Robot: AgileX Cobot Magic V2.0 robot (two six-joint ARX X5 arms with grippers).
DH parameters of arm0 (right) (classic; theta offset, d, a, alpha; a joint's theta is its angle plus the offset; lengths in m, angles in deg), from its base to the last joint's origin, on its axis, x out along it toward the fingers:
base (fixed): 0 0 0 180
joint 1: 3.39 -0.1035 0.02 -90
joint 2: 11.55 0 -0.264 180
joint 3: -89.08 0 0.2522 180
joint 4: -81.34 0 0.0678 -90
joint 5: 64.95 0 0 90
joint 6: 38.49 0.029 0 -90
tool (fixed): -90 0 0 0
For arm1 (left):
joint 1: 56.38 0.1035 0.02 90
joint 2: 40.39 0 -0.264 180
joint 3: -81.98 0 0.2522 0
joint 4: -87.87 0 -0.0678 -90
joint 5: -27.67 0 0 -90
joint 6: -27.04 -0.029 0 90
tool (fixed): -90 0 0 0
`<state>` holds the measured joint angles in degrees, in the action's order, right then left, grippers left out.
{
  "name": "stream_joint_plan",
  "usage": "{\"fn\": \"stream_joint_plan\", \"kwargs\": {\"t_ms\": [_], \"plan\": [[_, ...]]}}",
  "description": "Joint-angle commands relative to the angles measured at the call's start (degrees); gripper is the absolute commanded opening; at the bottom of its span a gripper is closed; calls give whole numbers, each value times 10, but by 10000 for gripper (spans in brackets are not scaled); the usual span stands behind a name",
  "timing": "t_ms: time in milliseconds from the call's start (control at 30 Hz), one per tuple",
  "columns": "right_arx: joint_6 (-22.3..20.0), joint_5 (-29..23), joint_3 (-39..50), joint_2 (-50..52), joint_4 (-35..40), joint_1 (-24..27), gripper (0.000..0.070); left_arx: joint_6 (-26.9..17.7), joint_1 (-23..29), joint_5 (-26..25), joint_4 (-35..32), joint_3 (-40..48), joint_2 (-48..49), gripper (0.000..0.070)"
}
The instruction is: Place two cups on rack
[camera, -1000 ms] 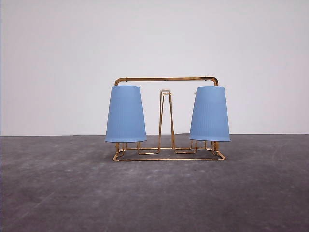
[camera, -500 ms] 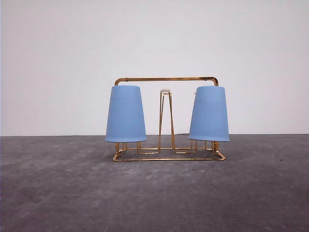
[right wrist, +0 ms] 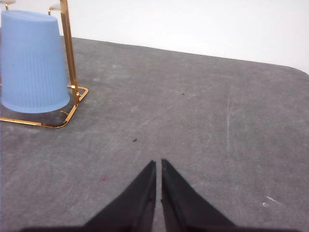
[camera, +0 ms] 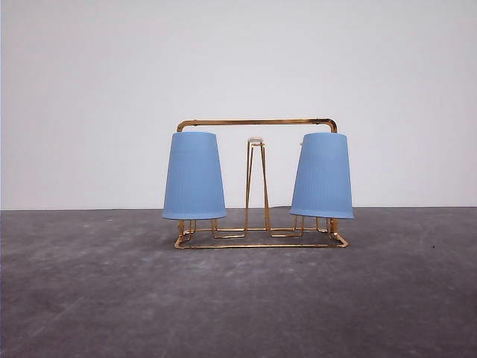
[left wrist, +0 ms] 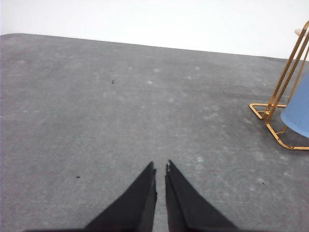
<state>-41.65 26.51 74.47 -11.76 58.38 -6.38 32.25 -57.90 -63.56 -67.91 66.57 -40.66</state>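
Both light-blue ribbed tumblers hang upside down on the gold wire rack (camera: 257,183) in the front view: the left cup (camera: 194,176) sits straight over its prongs near the rack's left end, and the right cup (camera: 322,176) sits over the prongs near the right end, leaning a little so its rim is not quite level. Between them one tall narrow prong (camera: 256,186) with a pale tip stands bare. The rack rests on the grey table (camera: 238,298), in front of a plain white wall.

The left gripper (left wrist: 161,166) has its black fingers drawn together to a thin slit, with nothing between them, and it hangs above bare table with the rack's corner and a blue cup edge off to one side. The right gripper (right wrist: 158,162) is likewise closed to a hairline gap and empty, apart from the rack and its nearer cup.

The task looks complete (two cups on, no cup left on the table), so the step in hand is most likely settling clear of the rack. Doing that well means moving the arms away from the wire frame, not across it, since a light rack would slide or tip at a nudge and the tilted right cup could shift on its prongs.
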Motion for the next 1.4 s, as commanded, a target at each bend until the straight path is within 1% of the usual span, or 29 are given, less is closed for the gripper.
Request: {"fn": "stream_joint_plan", "kwargs": {"t_ms": [0, 1367], "plan": [[2, 0, 1, 0, 6, -1, 17, 1, 0, 2, 2, 9, 1, 16], [2, 0, 1, 0, 6, -1, 17, 1, 0, 2, 2, 9, 1, 16]]}}
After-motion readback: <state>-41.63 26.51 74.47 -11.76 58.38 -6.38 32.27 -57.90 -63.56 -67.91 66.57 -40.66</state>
